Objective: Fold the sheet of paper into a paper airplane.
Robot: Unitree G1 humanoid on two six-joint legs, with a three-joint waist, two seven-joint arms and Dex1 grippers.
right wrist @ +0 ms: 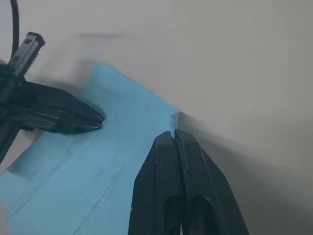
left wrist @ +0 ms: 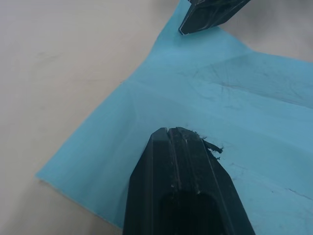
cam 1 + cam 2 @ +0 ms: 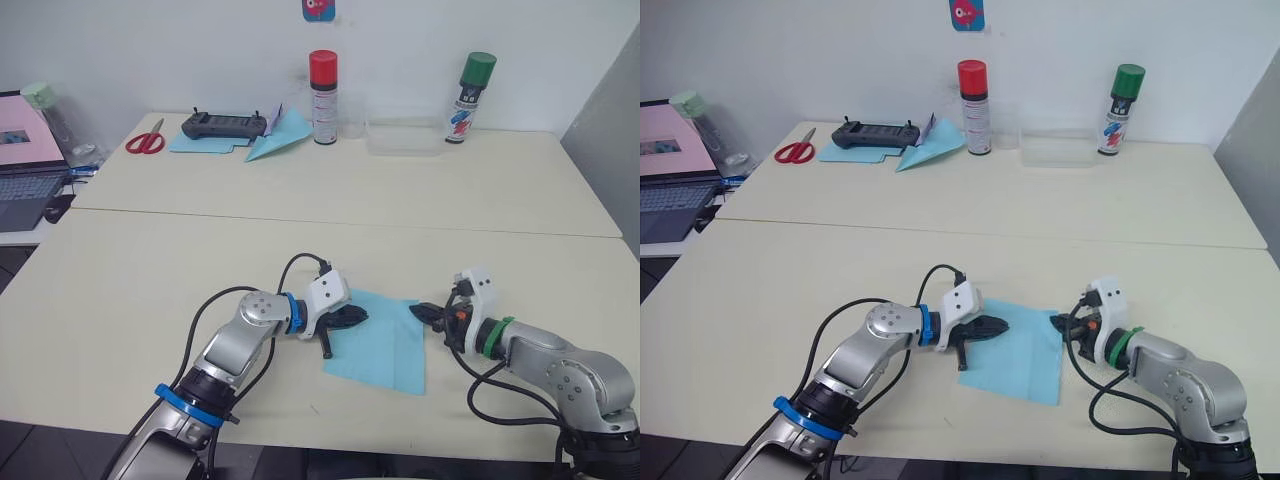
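Right up front, close to the near edge of the cream surface, sits the sheet of paper, light blue, lying flat with faint crease lines running across it, so not much folded into a plane yet. Left hand has its black fingers pressed together with no gap, tips resting down on the sheet near its left edge, nothing pinched between them as far as I can see. Right hand comes in from the other side, fingers also closed tight, tips right at the sheet's far right corner, and in the right wrist view that corner looks slightly lifted against the fingertips, but I honestly can't tell if it's actually gripped or just touched. Well apart from all that, at the back of the surface: a black controller sitting on another blue sheet, a light-blue paper dart just beside it, red-handled scissors to their left, a red-capped spray can, a clear plastic tray and a green-capped spray can. Off to the far left there's a laptop on a separate desk.
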